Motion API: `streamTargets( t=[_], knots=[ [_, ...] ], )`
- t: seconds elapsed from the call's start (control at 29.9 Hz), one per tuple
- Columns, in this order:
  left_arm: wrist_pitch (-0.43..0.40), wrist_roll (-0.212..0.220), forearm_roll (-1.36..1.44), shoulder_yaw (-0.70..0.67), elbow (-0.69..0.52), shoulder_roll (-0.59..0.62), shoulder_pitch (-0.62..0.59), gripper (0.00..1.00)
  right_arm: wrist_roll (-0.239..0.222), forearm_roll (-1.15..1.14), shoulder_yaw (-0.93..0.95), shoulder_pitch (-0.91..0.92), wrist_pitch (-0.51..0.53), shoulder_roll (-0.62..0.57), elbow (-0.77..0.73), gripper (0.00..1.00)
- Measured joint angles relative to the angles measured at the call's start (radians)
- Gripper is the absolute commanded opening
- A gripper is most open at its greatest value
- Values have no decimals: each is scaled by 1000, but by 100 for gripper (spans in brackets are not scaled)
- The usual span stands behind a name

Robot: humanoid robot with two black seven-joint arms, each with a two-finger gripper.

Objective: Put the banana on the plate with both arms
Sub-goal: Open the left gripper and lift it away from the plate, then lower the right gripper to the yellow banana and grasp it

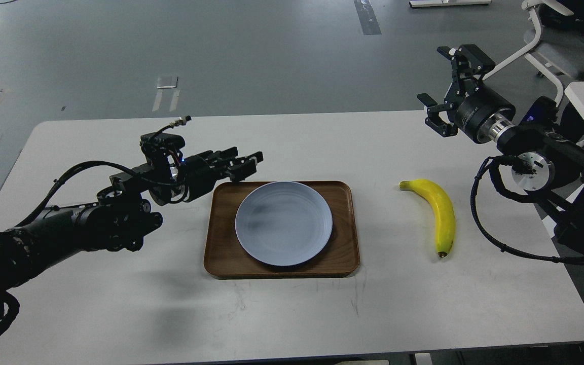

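Left gripper [244, 165] nearest, at plate's [283, 223] 10 o'clock, spread unclear. Banana [437, 215] at 3 o'clock untouched; right gripper [444, 96] wide, empty. Risk: curved banana rolled from off-centre pinch.

Banana [437, 215] right of plate [283, 223] (on tray [221, 243]).

Bare table [413, 284] around the banana [439, 215]; tray [345, 223] well apart on its left.

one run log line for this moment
banana: on table, right of tray | plate: empty, on tray | left gripper: near tray's corner | right gripper: open, raised, holding nothing
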Motion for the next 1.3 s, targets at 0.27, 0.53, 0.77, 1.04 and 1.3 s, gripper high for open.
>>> streamTargets(
  t=[0.27, 0.53, 0.77, 1.04, 1.3],
  knots=[
    [-223, 33, -575, -189, 12, -50, -83, 98, 27, -262, -11, 6, 2, -139, 122, 100],
    [-271, 207, -658, -444, 11, -34, 19, 98, 143, -731, -83, 2, -15, -276, 173, 99],
    [-286, 203, -658, -465, 2, -5, 32, 98, 181, -1151, -254, -2, -176, -375, 204, 100],
    [-286, 194, -655, -462, -1, -5, 33, 98, 205, -1303, -521, -9, -369, -383, 177, 99],
    [-283, 173, -646, -454, -1, -18, 33, 98, 29, -1297, -577, -72, -440, -277, 154, 98]
  ],
)
